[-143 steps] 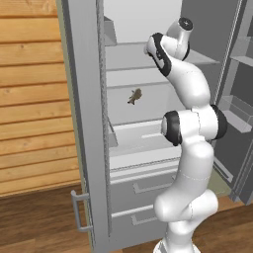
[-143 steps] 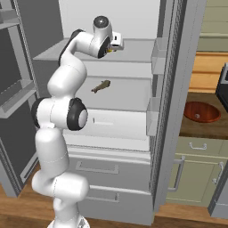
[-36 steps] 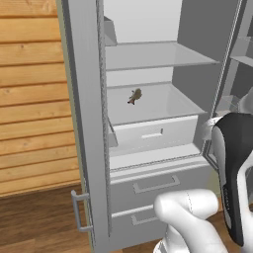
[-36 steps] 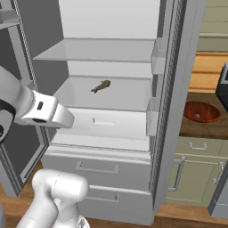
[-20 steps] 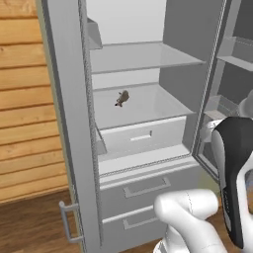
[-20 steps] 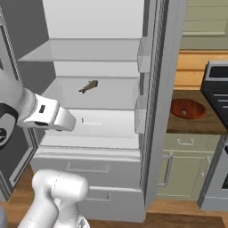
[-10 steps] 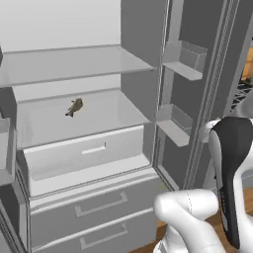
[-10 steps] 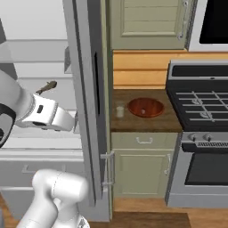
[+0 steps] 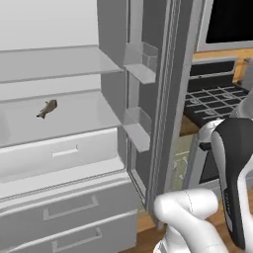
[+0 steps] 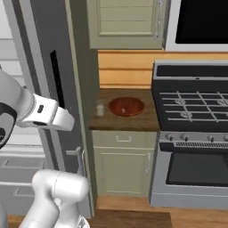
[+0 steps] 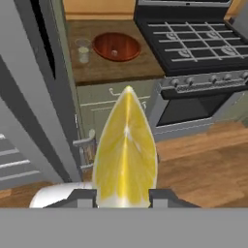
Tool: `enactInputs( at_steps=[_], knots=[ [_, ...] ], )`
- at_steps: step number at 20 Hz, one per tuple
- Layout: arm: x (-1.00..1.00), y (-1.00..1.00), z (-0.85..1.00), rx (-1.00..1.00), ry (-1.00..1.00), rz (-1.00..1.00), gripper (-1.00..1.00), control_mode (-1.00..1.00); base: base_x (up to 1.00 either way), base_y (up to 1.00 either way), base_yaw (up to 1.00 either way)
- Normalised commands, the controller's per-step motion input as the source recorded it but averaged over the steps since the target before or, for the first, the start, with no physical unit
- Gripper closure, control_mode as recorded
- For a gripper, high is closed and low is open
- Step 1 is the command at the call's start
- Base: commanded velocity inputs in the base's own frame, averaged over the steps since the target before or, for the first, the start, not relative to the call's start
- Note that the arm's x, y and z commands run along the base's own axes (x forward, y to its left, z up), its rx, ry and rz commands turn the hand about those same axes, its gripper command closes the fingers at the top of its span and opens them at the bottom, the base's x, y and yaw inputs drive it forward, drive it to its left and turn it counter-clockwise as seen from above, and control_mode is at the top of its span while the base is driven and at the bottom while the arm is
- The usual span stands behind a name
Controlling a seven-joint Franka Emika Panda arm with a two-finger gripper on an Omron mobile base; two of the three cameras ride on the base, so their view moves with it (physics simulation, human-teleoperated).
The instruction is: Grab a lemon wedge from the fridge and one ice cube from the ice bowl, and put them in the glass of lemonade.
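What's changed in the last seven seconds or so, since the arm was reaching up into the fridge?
The arm has pulled out from the upper shelf of the fridge and folded low. The base has swung right, so the views now face the counter and stove. The gripper holds the lemon wedge. Unchanged: the small brown item lies on its shelf, the fridge is open, and the ice bowl and glass of lemonade sit on the counter.

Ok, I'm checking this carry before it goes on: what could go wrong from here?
1. The gripper pinches the lemon wedge only at its lower end, so it might slip on the way.
2. The glass of lemonade is small and close beside the ice bowl; the drop may miss.
3. The open fridge door stands next to the counter and could be clipped.
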Motion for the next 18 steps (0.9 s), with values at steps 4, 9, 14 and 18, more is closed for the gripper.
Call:
enactInputs(
  at_steps=[4, 9, 14, 18],
  knots=[
    [0.00, 0.00, 0.00, 0.00, 0.00, 0.00, 1.00, 1.00, -0.38, -1.00, 0.26],
    [0.00, 0.00, 0.00, 0.00, 0.00, 0.00, 1.00, 1.00, -0.12, -0.96, 0.54],
    [0.00, 0.00, 0.00, 0.00, 0.00, 0.00, 1.00, 1.00, 0.43, -0.82, 0.67],
    [0.00, 0.00, 0.00, 0.00, 0.00, 0.00, 1.00, 1.00, 0.51, -0.65, 0.65]
  ],
)
